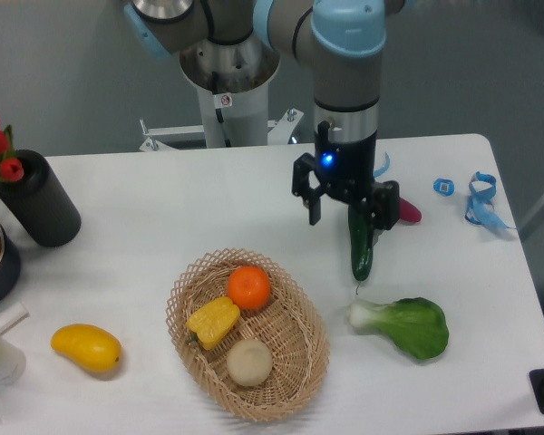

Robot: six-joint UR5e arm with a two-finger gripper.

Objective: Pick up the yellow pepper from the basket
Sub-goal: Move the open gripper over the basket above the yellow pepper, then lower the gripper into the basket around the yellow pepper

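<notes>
Lying inside basket [301, 355], left-centre of weave: yellow pepper [213, 321], long axis tilted lower-left to upper-right. Orange [249, 287] touching its upper-right end; pale round onion-like fruit [249, 362] just beside its lower right.

End effector [345, 207] found up and right of pepper, outside basket rim, above counter [163, 208], hovering over upper end of cucumber [360, 245]. Fingers spread wide, nothing held, no contact seen.

Judged: move down-left across rim required; jaws best closed across pepper's short axis.
</notes>
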